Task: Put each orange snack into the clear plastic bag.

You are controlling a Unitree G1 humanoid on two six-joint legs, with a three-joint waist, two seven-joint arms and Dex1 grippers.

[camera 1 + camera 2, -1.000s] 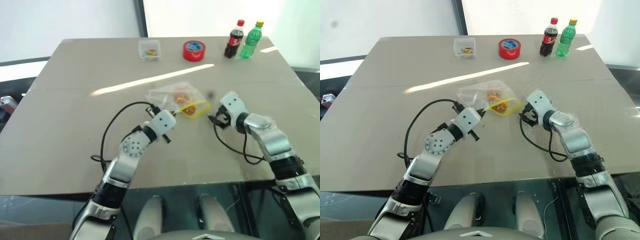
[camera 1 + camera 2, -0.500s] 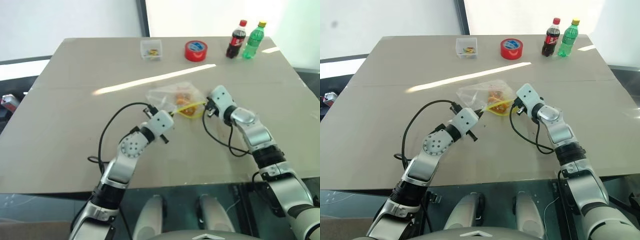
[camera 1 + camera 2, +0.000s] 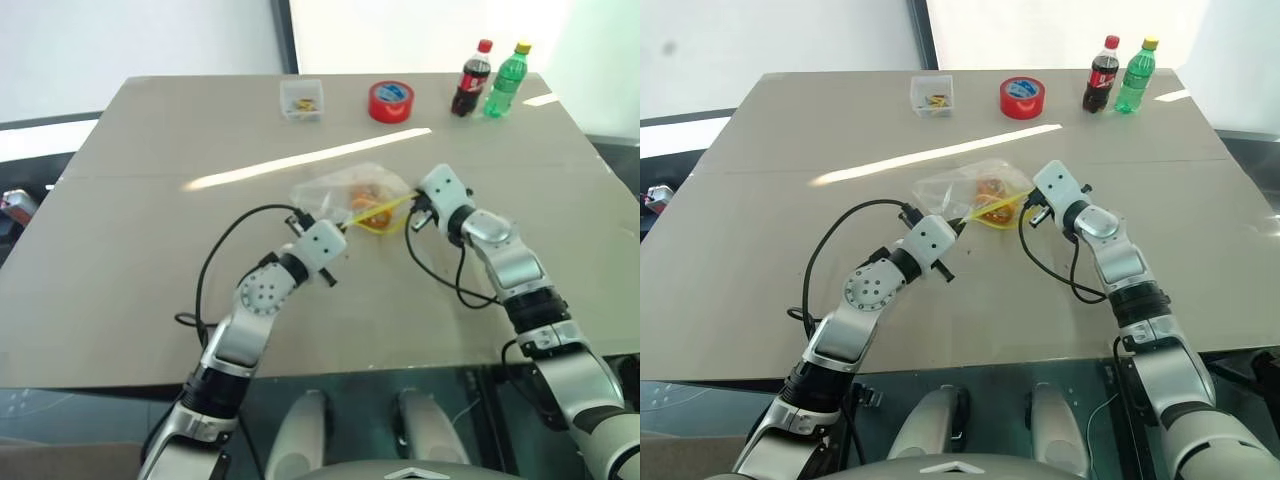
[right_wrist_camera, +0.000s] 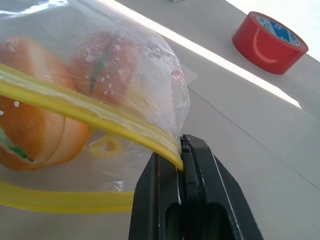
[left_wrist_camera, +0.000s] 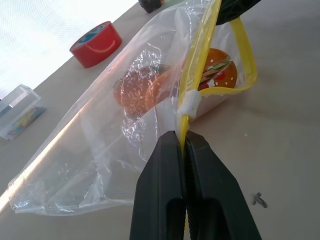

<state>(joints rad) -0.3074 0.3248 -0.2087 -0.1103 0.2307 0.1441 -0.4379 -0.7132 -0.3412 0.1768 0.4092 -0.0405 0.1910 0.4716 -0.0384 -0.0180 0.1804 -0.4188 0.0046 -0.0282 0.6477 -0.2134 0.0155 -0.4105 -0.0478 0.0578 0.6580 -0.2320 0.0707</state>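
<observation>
Plastic, clear and crinkly, makes up the clear plastic bag (image 3: 352, 190), which lies near the middle of the table (image 3: 130, 230) with a yellow strip (image 5: 200, 65) running along its mouth. Two orange snacks (image 4: 45, 125) sit inside it, glossy orange-brown buns speckled with pale seeds, each showing a thin green line where top meets bottom. One snack lies right at the bag's mouth, between the two runs of the yellow strip; the other lies just beside it, deeper in the bag, behind wrinkled film.

The left gripper (image 5: 183, 137) is clenched on the yellow strip at the end of the bag's mouth nearer the robot, its two black fingers pressed flat together with the strip pinched between them beside a small white clip-like piece. The right gripper (image 4: 181, 150) is clenched on the same strip at the opposite end of the mouth, so the strip is stretched between the two grippers.

Beyond the bag, along the table's far edge, stand one small clear tub (image 3: 301, 99) with bits of colour inside, one red tape roll (image 3: 389, 101), one dark cola bottle (image 3: 471, 78) with a red cap and one green bottle (image 3: 504, 79) with a yellow cap. The two bottles stand just beside each other, well apart from the bag.
</observation>
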